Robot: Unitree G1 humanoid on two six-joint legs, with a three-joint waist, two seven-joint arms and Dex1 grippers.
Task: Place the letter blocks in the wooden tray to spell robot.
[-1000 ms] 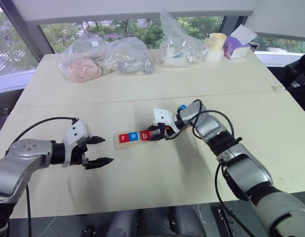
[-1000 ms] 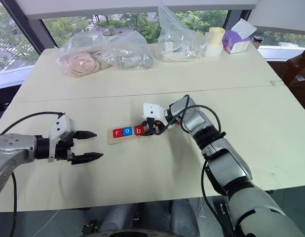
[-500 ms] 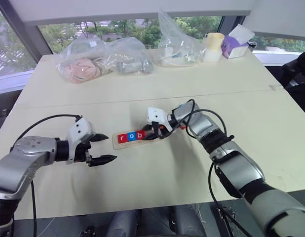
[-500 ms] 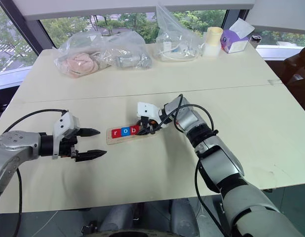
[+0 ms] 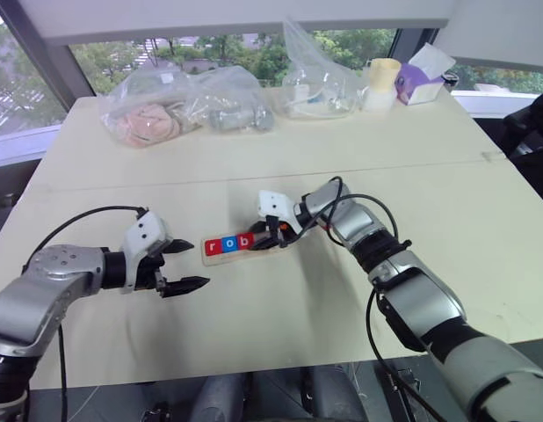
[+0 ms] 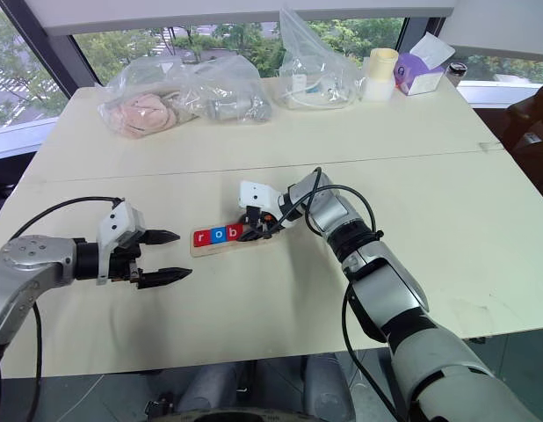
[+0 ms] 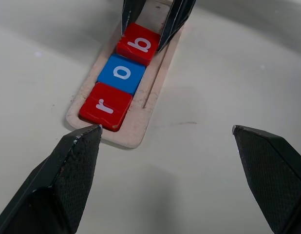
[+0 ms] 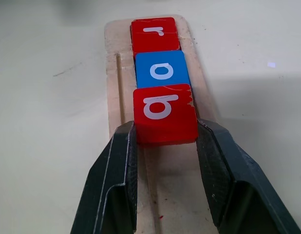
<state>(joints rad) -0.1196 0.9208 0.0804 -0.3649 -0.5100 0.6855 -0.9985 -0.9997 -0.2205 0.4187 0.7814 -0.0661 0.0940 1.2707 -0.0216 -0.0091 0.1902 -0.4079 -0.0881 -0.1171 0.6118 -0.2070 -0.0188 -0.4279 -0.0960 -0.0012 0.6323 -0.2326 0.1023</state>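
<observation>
Three tiles are sitting in the wooden tray [image 8: 116,73] mid-table, and the right gripper [image 8: 165,146] is pinching the red b block [image 8: 164,113], seating it beside the blue o block [image 7: 121,73] and red r block [image 7: 104,105]. The left gripper [image 5: 179,266] is waiting spread wide, near-left. Next, I reckon: release b, fetch the second o.

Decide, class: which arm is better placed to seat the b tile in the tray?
Right. The right gripper is shut on the b tile over the wooden tray; the left gripper hangs open beside it.
</observation>
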